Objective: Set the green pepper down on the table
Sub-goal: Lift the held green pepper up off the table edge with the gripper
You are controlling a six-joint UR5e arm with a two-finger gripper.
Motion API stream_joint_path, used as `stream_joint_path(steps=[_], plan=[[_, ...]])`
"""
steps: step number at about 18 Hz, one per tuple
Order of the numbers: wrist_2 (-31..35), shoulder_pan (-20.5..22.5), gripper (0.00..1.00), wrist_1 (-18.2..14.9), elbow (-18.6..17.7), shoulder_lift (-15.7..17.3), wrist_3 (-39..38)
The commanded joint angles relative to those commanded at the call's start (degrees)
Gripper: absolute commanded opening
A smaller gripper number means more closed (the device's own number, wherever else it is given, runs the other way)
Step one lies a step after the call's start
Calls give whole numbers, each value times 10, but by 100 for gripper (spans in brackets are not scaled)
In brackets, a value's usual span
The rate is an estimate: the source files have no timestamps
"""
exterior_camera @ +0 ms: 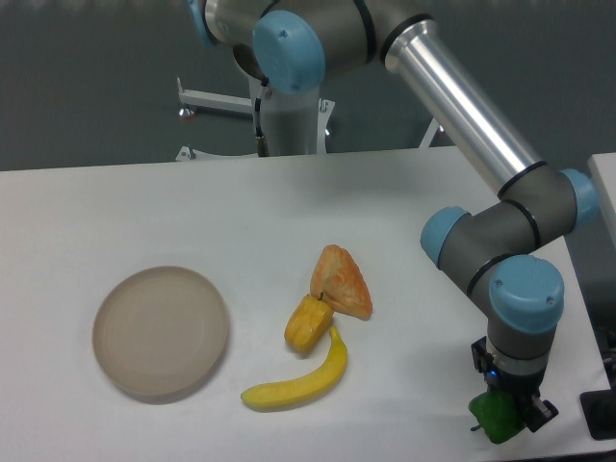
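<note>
We've got the gripper clamped on the green pepper, directly beneath it, near the desk front edge; release here and it may roll off.

One fixed camera, high, across the table from my base, angled down. Mid-range: most of the tabletop in frame, my gripper at the bottom-right edge.

Plate left on table; banana right of it; green pepper far right.
</note>
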Motion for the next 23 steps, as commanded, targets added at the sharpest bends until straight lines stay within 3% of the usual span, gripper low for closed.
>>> stream_joint_path(steps=[6, 9, 14, 23], plan=[[-3, -1, 51, -5, -12, 15, -1], [-16, 1, 51, -9, -43, 39, -2], [-34, 25, 51, -10, -133, 108, 5], [-80, 87, 51, 1, -327, 227, 94]])
